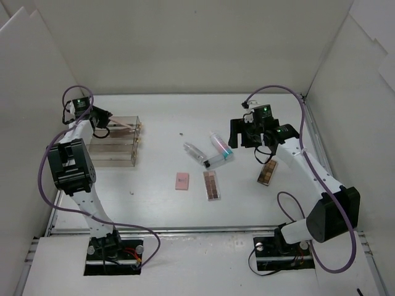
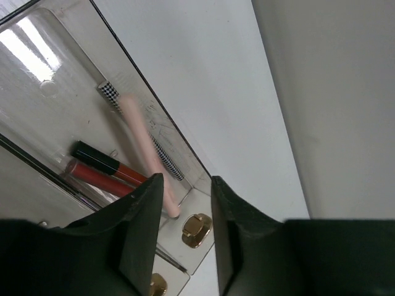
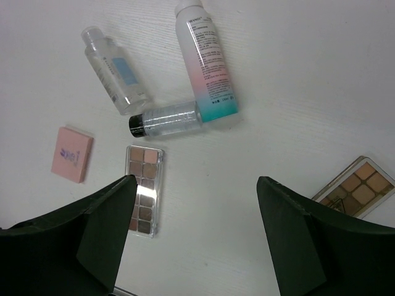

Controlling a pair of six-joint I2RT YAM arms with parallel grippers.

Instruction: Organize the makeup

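Your left gripper (image 2: 185, 188) hangs over the clear box (image 1: 117, 161) at far left, jaws barely parted and empty, with the pale pink stick (image 2: 143, 145) inside the box. Your right gripper (image 3: 196, 185) gapes wide, holding nothing; an eyeshadow palette (image 3: 145, 190) and a pink compact (image 3: 72, 154) lie left of it.

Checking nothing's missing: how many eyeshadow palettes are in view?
2. One palette lies mid-table, right of the pink compact; the second palette lies farther right. The box could hide more.

A pink-and-blue tube (image 3: 205, 61) touches a clear bottle (image 3: 166, 118) near a palette (image 3: 144, 190) and pink compact (image 3: 72, 154)
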